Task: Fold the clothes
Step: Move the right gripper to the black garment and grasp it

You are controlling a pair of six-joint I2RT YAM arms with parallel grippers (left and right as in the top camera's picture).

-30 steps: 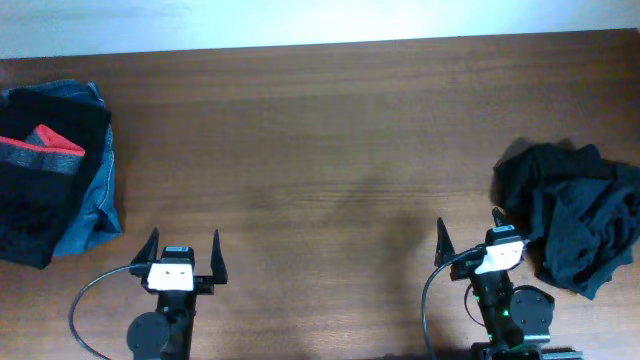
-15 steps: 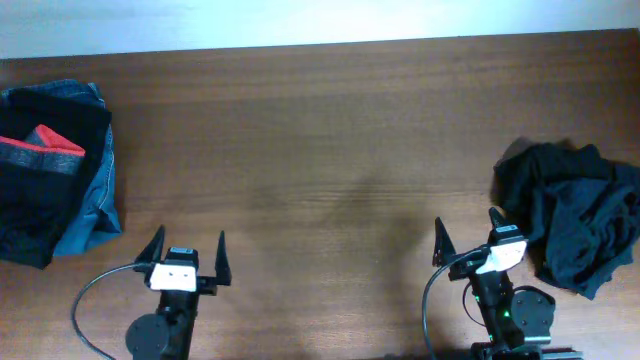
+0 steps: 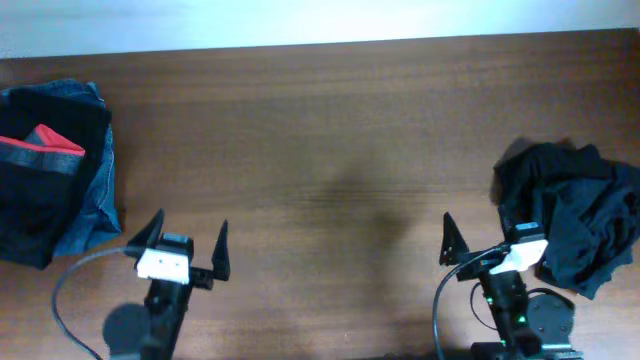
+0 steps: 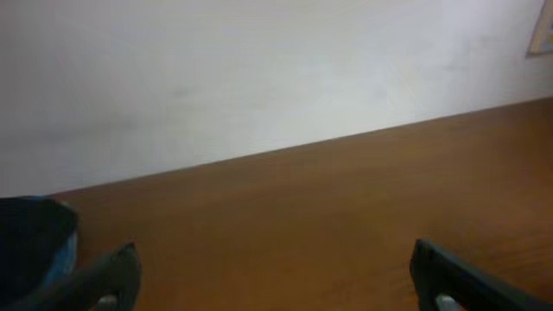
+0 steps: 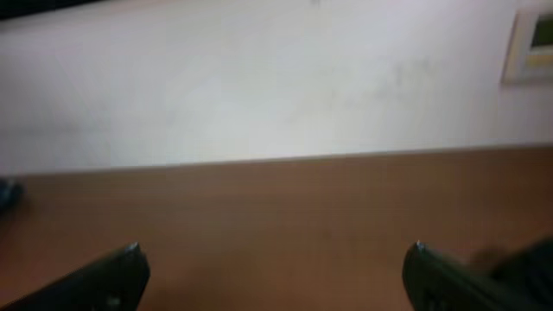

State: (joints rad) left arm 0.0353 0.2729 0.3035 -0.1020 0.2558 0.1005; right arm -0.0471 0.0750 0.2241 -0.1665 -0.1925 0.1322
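Observation:
The clothes (image 3: 572,214) lie as a crumpled black heap at the table's right edge, untouched. My right gripper (image 3: 480,228) hovers open just left of the heap, its right finger against the dark fabric's edge. In the right wrist view the right gripper (image 5: 275,259) has only bare wood between its fingertips, and a bit of black cloth (image 5: 529,259) shows at the far right. My left gripper (image 3: 189,226) stands open near the front left with nothing in it. The left wrist view shows the left gripper (image 4: 275,259) over bare table.
At the far left lies a stack with a blue denim garment (image 3: 98,190) and a black piece with red-and-grey stripes (image 3: 40,150) on top. Its dark edge (image 4: 30,246) shows in the left wrist view. A pale wall (image 4: 259,69) rises behind the table's far edge.
The right gripper has shifted right, closer to the black heap. The left gripper has lifted and turned slightly right. Both stay open; the clothes have not moved.

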